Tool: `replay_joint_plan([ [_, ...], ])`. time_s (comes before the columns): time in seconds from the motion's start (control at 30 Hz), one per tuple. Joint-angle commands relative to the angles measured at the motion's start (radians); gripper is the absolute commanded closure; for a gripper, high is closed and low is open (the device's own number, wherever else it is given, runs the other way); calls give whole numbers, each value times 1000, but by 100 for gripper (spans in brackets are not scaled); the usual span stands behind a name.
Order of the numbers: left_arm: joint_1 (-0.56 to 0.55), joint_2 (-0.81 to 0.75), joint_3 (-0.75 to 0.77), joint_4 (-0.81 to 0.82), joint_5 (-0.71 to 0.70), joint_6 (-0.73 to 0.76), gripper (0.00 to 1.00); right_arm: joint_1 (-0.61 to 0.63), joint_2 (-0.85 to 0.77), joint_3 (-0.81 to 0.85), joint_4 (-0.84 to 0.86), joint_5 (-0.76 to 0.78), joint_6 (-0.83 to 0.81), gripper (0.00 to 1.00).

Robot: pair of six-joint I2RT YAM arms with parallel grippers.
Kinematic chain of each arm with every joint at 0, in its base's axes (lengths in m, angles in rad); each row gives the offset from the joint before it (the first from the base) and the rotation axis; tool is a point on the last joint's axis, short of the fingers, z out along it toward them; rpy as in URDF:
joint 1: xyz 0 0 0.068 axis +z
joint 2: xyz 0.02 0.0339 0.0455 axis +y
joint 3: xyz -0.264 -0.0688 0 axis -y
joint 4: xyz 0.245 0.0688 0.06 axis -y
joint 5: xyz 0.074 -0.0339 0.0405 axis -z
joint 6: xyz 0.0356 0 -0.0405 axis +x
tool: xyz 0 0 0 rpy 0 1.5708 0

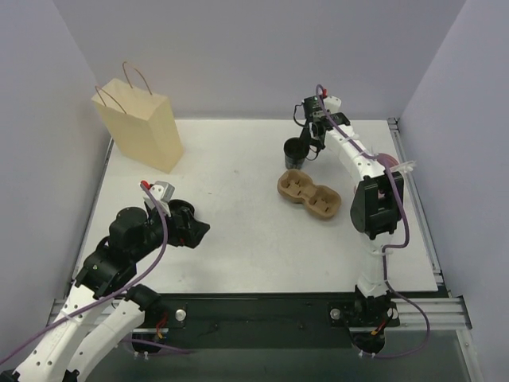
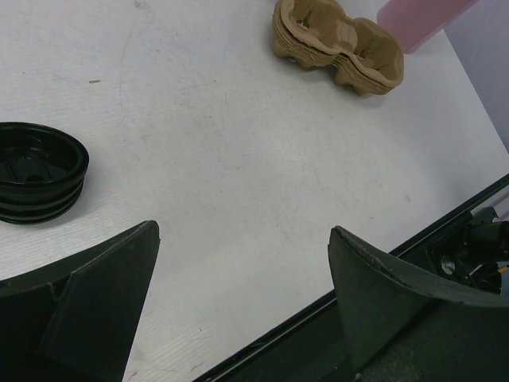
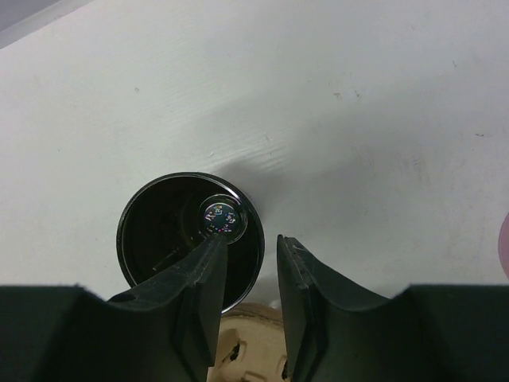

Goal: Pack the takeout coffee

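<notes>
Taking the table (image 1: 238,239) as a clock face, with the arm bases at 6 and the far wall at 12.

Nearest, at about 8 o'clock, the left gripper (image 2: 242,231) hangs well above the table with its jaws at full spread and nothing between them. A short stack of black lids (image 2: 36,167) lies on the table just beside its left finger, untouched.

Further out, at about 3 o'clock, the cardboard cup carrier (image 1: 308,193) lies flat. Both wells that show are empty.

Just beyond the carrier, at about 1 o'clock, the black cup (image 3: 159,239) appears to stand upright on the table, open-topped and with no lid. The right gripper (image 3: 253,239) is still above it with its jaws narrow, neither finger inside the cup yet.

Farthest, at about 10 o'clock, the paper bag (image 1: 141,127) stands upright against the left wall, handles up, well apart from everything else.

Assessment: the task is at an early stage. No cup is seated in the carrier, no lid is fitted, and I see nothing in the bag, whose inside is hidden. Remaining, by my judgement: seat the cup, lid it, and load the carrier into the bag.
</notes>
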Motion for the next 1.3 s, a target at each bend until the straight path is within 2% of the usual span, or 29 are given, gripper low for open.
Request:
replay_joint_plan([
  [0.0, -5, -5, 6, 41, -5, -10, 3, -12, 22, 26, 14, -13, 15, 68],
  [0.43, -5, 8, 4, 41, -8, -11, 3, -15, 43, -4, 43, -34, 28, 75],
  [1.03, -4, 3, 4, 43, -6, -11, 3, -14, 20, -9, 37, 1, -26, 72],
  [1.13, -4, 3, 3, 41, -8, -11, 3, -15, 23, -9, 34, 0, -26, 69],
  [1.27, -4, 6, 3, 43, -6, -11, 3, -15, 28, -10, 31, -6, -29, 72],
])
